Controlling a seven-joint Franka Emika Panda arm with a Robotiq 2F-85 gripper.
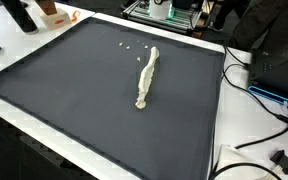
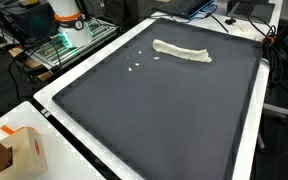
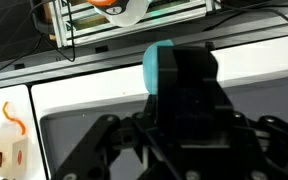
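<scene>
A twisted white strip of dough or clay (image 1: 146, 78) lies stretched out on the dark mat (image 1: 74, 90); it also shows near the mat's far edge as the strip (image 2: 182, 52) on the mat (image 2: 164, 120). Neither exterior view shows my gripper. In the wrist view the gripper (image 3: 189, 168) fills the lower half as a dark body. Its side links spread outward, and the fingertips show near the middle of the picture. A black thing with a teal part shows between the side links. The strip is absent from the wrist view.
A few white crumbs (image 1: 127, 46) lie on the mat near the strip. An orange and white box (image 2: 24, 150) stands on the white table border (image 2: 54, 100). The robot base (image 2: 69, 15), a wire rack (image 3: 134, 25) and cables (image 1: 259, 95) surround the table.
</scene>
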